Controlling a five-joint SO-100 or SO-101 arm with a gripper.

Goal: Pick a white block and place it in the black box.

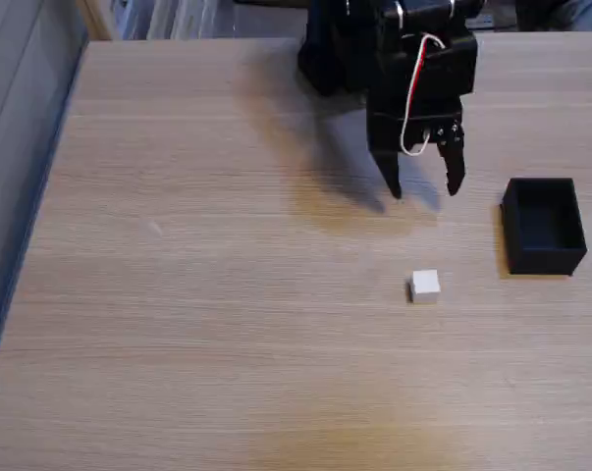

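So in the fixed view the left part of the wooden desk (pixel 178 294) is sitting bare, a good stretch left of the jaws. Moving right, the black arm (pixel 394 49) is reaching in from the top edge, with a red and white wire looping down its front. The gripper (pixel 425 186) is hanging fingers-down with the jaws spread apart and nothing between them. Looks to me like it's being held open like that so it can drop straight over the cube.

The white block (pixel 425 286) is lying on the desk below the jaws in the picture, almost lined up with the gap between them but still clearly apart from the fingertips. I can't really tell how high off the desk the tips are floating; the shadow behind them suggests they aren't touching down yet.

Further right of the jaws, the black box (pixel 543 226) is sitting with its open top facing up and empty, near the block, so my guess is it's parked close to keep the carry short. The pick isn't done yet; the grab needs the jaws brought down around the block first.
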